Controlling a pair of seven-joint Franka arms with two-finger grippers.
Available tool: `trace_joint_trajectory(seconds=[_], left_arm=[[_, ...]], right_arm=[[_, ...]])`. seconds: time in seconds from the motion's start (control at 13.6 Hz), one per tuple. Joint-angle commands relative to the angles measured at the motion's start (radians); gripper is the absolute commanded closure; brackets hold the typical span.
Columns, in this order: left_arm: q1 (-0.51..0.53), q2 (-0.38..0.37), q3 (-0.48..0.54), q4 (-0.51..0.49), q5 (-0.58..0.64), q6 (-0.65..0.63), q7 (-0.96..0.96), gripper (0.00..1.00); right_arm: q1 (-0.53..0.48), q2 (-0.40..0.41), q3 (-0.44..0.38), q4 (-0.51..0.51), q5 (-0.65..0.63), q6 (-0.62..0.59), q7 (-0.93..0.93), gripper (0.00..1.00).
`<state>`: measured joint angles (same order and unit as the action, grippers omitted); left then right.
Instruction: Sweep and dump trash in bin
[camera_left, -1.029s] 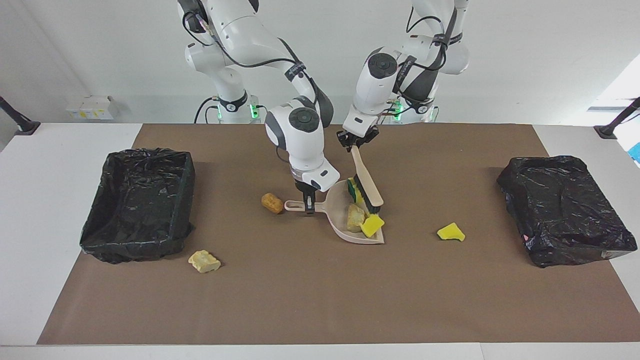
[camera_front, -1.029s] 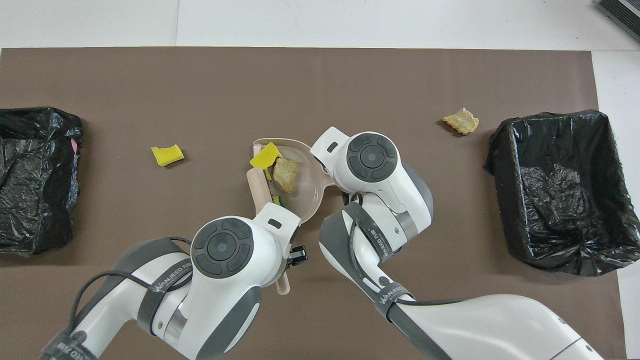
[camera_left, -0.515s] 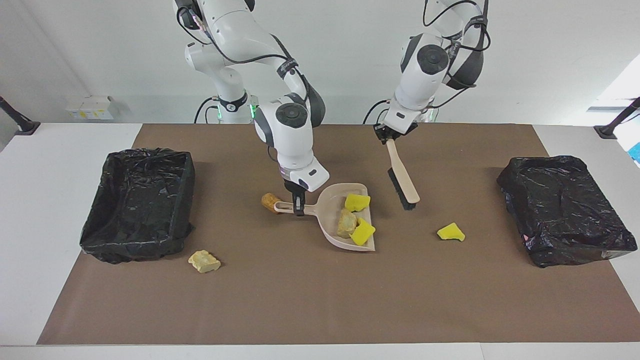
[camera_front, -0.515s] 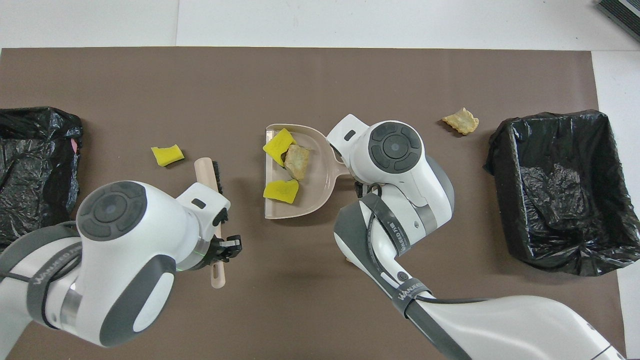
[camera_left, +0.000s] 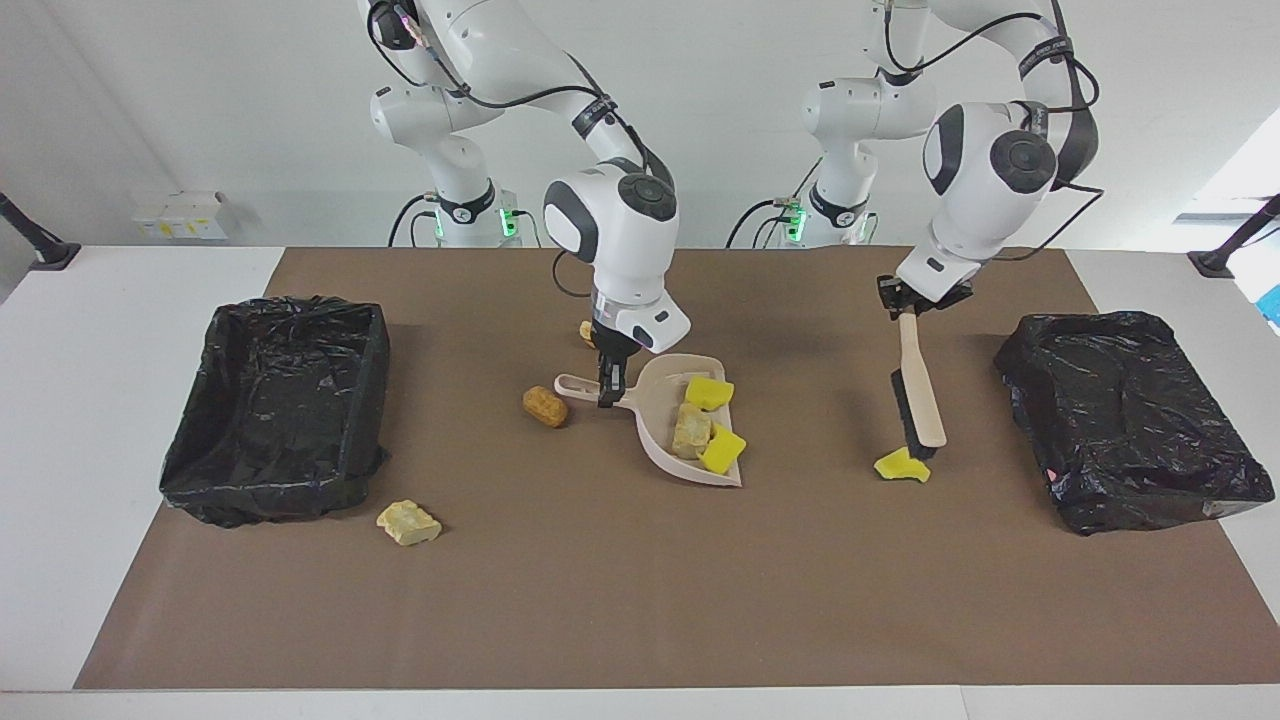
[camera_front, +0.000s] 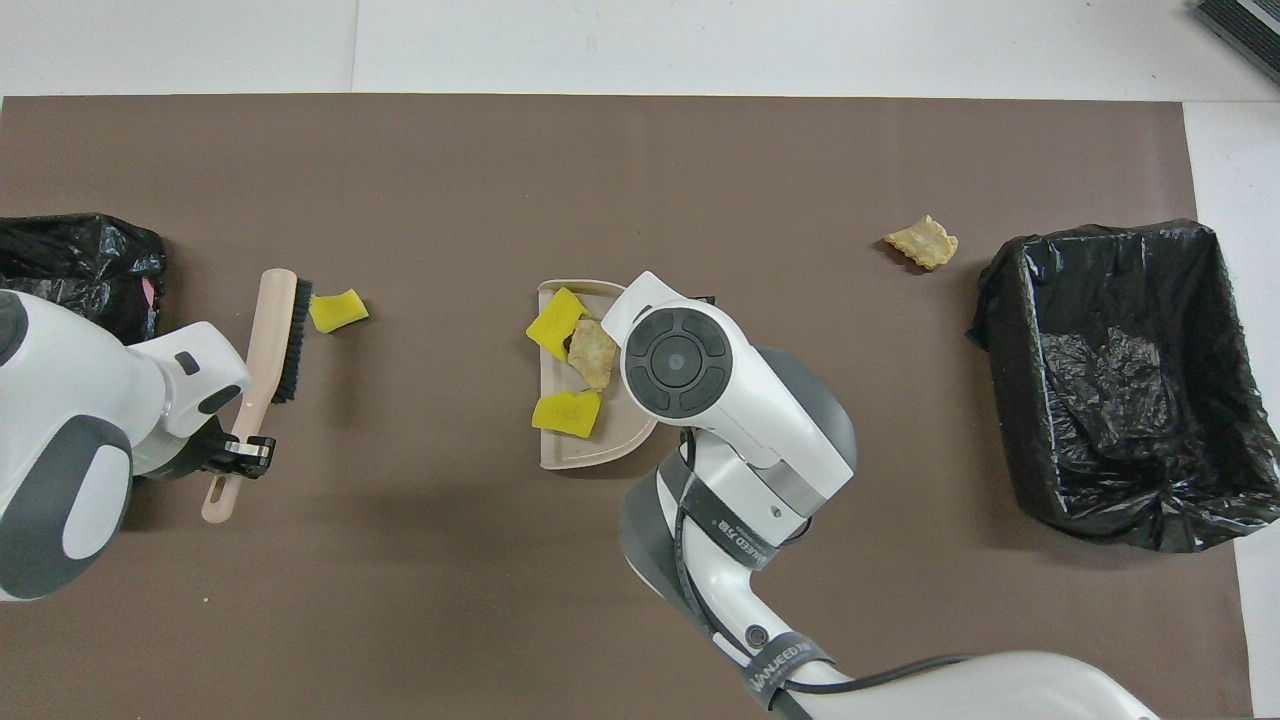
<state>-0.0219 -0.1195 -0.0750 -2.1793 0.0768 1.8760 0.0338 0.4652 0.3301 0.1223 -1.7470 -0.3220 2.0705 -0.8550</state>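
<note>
while your left gripper (camera_left: 905, 303) clenches the brush (camera_left: 918, 405) beside a yellow sponge scrap (camera_left: 901, 466) and your right gripper (camera_left: 607, 392) grips the dustpan (camera_left: 660, 440) with three scraps inside, expect light, soft, rolling trash; nudge low, don't pinch.

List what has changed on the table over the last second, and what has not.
The left tool carried the brush out of the dustpan toward the left arm's end, its bristles now beside the loose yellow sponge piece. The right tool, gripping the dustpan's handle, turned the pan slightly. Three scraps remain in the pan; the brown lump, the tan scrap and both bins stayed put.
</note>
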Motion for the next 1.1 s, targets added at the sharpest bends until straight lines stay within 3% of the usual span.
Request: trace_joint_trajectory(seconds=[0.0, 0.29, 0.44, 0.66, 1.03], left_arm=[[0.080, 0.081, -0.014, 0.016, 0.078, 0.099, 0.063, 1.00], [0.109, 0.184, -0.014, 0.076, 0.103, 0.134, 0.123, 1.00], [0.093, 0.199, -0.017, 0.067, 0.101, 0.141, 0.124, 1.00], [0.011, 0.186, -0.023, 0.040, 0.089, 0.138, 0.110, 1.00], [-0.143, 0.123, -0.023, -0.058, -0.044, 0.137, 0.046, 1.00]], right_arm=[[0.006, -0.020, 0.004, 0.003, -0.066, -0.036, 0.075, 1.00], [0.007, -0.025, 0.005, 0.004, -0.081, -0.059, 0.091, 1.00], [0.007, -0.026, 0.007, 0.001, -0.083, -0.053, 0.094, 1.00], [0.004, -0.022, 0.007, 0.000, -0.077, -0.029, 0.106, 1.00], [0.003, -0.014, 0.007, -0.008, -0.074, 0.003, 0.108, 1.00]])
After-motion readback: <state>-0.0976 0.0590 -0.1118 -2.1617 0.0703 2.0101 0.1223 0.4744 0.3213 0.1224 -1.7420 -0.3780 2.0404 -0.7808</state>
